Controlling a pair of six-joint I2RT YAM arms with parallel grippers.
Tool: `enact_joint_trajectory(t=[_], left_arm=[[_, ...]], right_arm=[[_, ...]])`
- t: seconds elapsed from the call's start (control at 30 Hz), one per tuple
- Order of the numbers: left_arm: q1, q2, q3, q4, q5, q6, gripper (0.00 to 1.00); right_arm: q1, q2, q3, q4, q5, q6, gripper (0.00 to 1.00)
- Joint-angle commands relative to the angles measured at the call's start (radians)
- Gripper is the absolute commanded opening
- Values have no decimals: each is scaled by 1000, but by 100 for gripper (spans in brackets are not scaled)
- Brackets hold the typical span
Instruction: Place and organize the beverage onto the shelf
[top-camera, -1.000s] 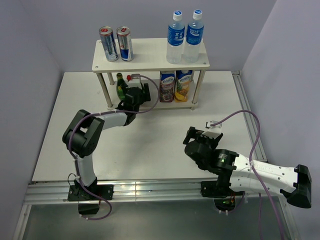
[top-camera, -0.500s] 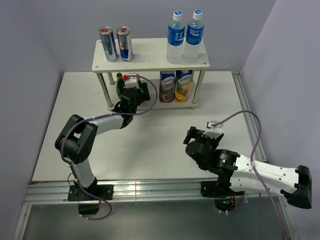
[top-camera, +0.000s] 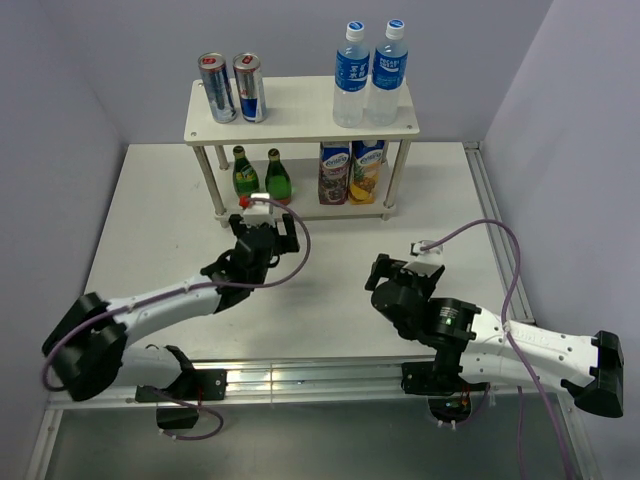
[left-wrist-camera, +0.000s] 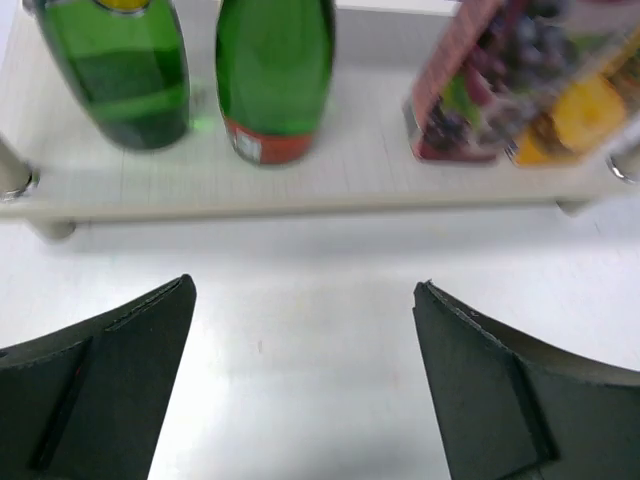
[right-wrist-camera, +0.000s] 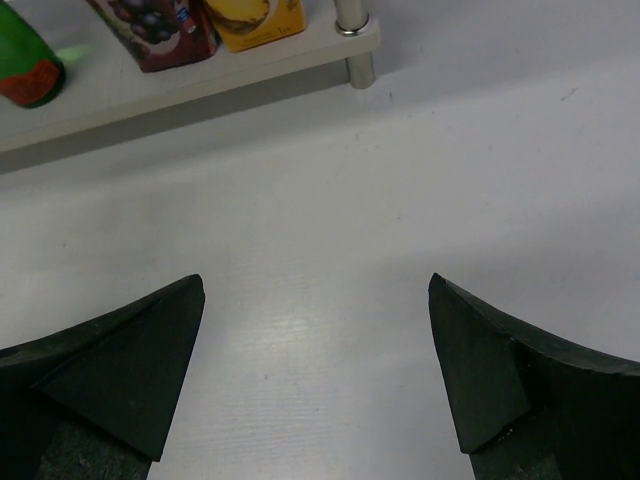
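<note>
The shelf (top-camera: 300, 115) stands at the back of the table. Its top board carries two cans (top-camera: 232, 88) and two water bottles (top-camera: 369, 75). On the lower board (left-wrist-camera: 300, 185) two green bottles (top-camera: 261, 174) stand upright side by side at the left, and a purple juice carton (left-wrist-camera: 475, 85) and a yellow one (left-wrist-camera: 585, 110) at the right. My left gripper (top-camera: 266, 224) is open and holds nothing, a short way in front of the lower tier and facing the green bottles (left-wrist-camera: 190, 70). My right gripper (top-camera: 385, 272) is open and holds nothing, over the table right of centre.
A thin white shelf leg (right-wrist-camera: 352, 40) stands at the lower board's front right corner, with another leg (left-wrist-camera: 12, 178) at the left. Purple walls close in the white table (top-camera: 330, 300) on three sides. A metal rail (top-camera: 300, 380) runs along the near edge.
My left gripper opened, let go of the second green bottle on the lower tier and drew back toward me. The right arm has not moved.
</note>
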Motion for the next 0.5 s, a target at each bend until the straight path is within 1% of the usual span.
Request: enact_joint_trajectory(t=[0.0,0.03,0.07,0.1,0.13,0.17,0.2,0.23,0.27,0.3,0.33,0.4,0.43,0.47], left_arm=[[-101,-155,53,-345,-145,-102,96],[-120,-187,102,-420,-188,-85,96],[-135,-247,134,-486,-208,-84,96],[-150,-278,172,-628,-213,-84,97],[-155,-313,200,-651,-205,-46,98],[-184,-390,231,-652,-343,-50,99],[-257,-421,249,-649,-301,-27,99],[-261,-444,293,-712,-246,-41,99],[-262,-450,415,-773,-218,-59,99],[-262,-443,482,-836,-228,-76,99],[-262,-432,602,-981,-248,-99,99],[-262,-397,691,-1081,-303,-82,99],[-262,-389,737,-1129,-315,-44,99],[-262,-387,740,-1128,-326,-16,99]], right_arm=[[6,-1,93,23,-75,-117,100],[7,13,172,19,-118,-162,100],[9,24,220,5,-129,-226,99],[9,33,273,-38,-134,-259,99],[10,50,376,-53,-137,-294,99],[12,54,425,-64,-153,-378,98],[12,59,473,-81,-163,-418,98],[14,67,566,-90,-183,-450,98],[15,70,608,-100,-218,-499,98],[14,76,649,-128,-236,-515,99],[14,90,726,-152,-247,-523,99],[14,105,792,-228,-249,-523,100],[14,114,836,-250,-241,-523,100],[15,114,849,-270,-226,-518,100]])
